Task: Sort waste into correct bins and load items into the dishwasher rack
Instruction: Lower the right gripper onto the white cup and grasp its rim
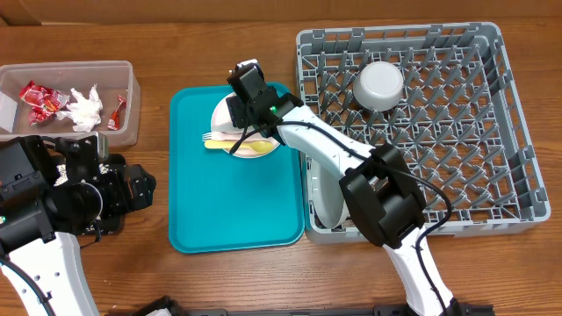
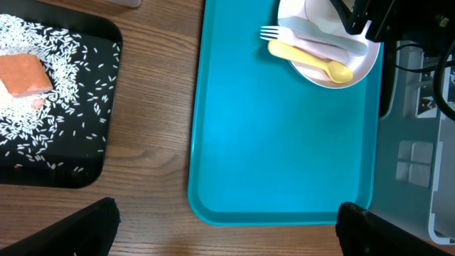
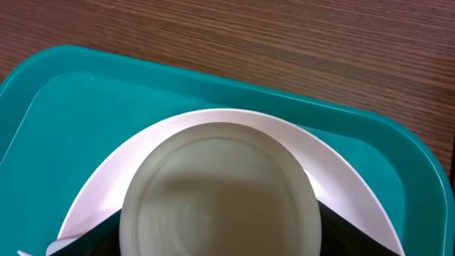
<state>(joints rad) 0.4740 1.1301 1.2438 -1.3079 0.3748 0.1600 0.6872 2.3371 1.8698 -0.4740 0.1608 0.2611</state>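
Note:
My right gripper (image 1: 239, 107) is over the pale pinkish-white plate (image 1: 263, 149) on the teal tray, its fingers shut on either side of the small white cup (image 3: 220, 188). The plate (image 3: 213, 117) lies under the cup. A yellow spoon (image 2: 313, 60) and a white fork (image 2: 298, 34) lie on the plate (image 2: 362, 60). My left gripper (image 2: 234, 238) is open and empty over the wood near the tray's left edge. The black tray (image 2: 99, 107) holds rice grains (image 2: 64, 92) and an orange cube (image 2: 25, 75). The grey rack (image 1: 457, 132) holds the white bowl (image 1: 378, 84) and a white plate (image 1: 320, 197).
The clear tub (image 1: 127, 96) at the back left holds red wrappers (image 1: 39, 98) and a white napkin (image 1: 85, 110). The teal tray (image 1: 228, 202) lies between the black tray and the rack. My left arm covers most of the black tray in the overhead view.

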